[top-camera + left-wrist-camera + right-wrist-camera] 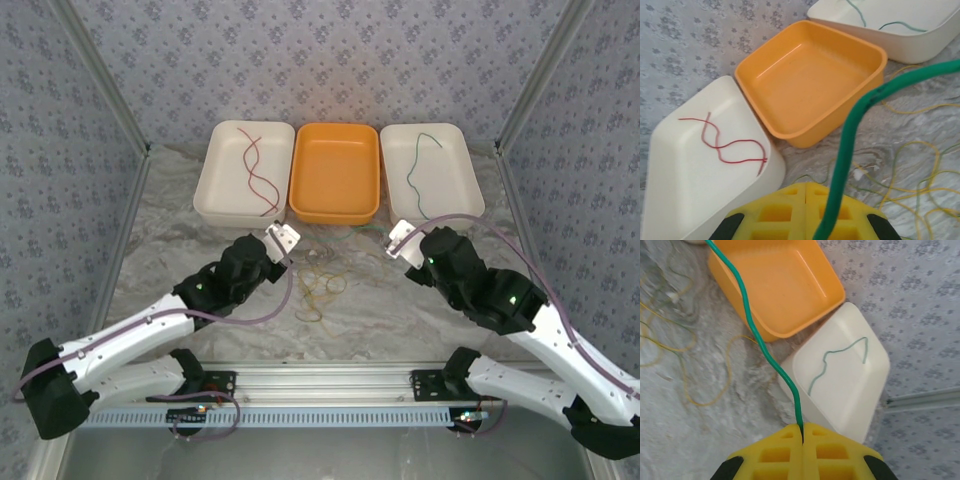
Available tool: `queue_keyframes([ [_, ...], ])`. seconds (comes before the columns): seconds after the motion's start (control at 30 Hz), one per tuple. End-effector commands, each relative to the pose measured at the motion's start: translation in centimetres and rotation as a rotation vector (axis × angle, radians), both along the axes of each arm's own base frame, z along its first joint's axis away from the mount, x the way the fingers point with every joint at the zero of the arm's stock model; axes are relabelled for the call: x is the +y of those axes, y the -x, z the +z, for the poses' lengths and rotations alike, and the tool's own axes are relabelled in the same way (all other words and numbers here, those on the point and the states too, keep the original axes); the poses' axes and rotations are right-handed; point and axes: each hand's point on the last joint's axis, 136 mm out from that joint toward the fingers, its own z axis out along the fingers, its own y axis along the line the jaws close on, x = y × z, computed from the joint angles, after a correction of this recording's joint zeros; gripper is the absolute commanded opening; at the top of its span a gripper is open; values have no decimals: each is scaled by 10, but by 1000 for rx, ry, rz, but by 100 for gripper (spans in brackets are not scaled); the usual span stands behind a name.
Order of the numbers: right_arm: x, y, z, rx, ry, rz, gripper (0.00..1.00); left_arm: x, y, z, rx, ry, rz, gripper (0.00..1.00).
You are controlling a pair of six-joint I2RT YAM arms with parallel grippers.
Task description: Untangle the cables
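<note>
Fingers (782, 452) of right gripper (802, 428) are clamped on green cable (771, 357), left gripper's (805, 185) are together w/ it across them, over tangled yellow cables (322, 287) on desk (170, 235); hard pull won't drag pile along.

No text, label, brand, number or sign can be read anywhere in these views.
</note>
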Motion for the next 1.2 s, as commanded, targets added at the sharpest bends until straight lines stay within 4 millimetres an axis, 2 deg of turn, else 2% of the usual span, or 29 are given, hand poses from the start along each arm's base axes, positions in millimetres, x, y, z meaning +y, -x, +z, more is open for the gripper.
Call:
queue_keyframes([
  [0.0,-48,-8,17,-119,218,-155,0,40,-11,3,-35,-120,184,0],
  [0.23,-67,-13,40,-242,337,-192,0,54,-14,-4,-32,-202,250,0],
  [0.37,-62,-12,50,-249,269,-172,0,46,-11,2,-9,-100,234,0],
  [0.4,-60,-12,50,-244,247,-175,0,40,-8,11,11,-2,221,0],
  [0.43,-58,-13,49,-234,226,-172,0,29,-3,22,45,124,186,13],
  [0.5,-50,-13,45,-218,160,-164,0,7,5,46,125,424,131,54],
  [0.53,-46,-14,44,-212,127,-159,0,-2,7,56,171,585,119,70],
  [0.57,-42,-14,42,-206,87,-155,0,-9,8,63,219,719,122,79],
  [0.63,-35,-15,40,-196,10,-147,0,-19,3,71,347,985,190,81],
  [0.8,-14,-16,33,-174,-139,-120,0,-38,-15,83,569,1399,340,88],
  [0.93,2,-17,29,-155,-258,-100,0,-42,-30,64,750,1736,524,92],
  [1.03,11,-16,23,-135,-305,-87,0,-32,-42,59,752,1974,562,93],
  [1.17,23,-14,16,-109,-359,-62,0,-33,-52,54,847,2106,599,94],
])
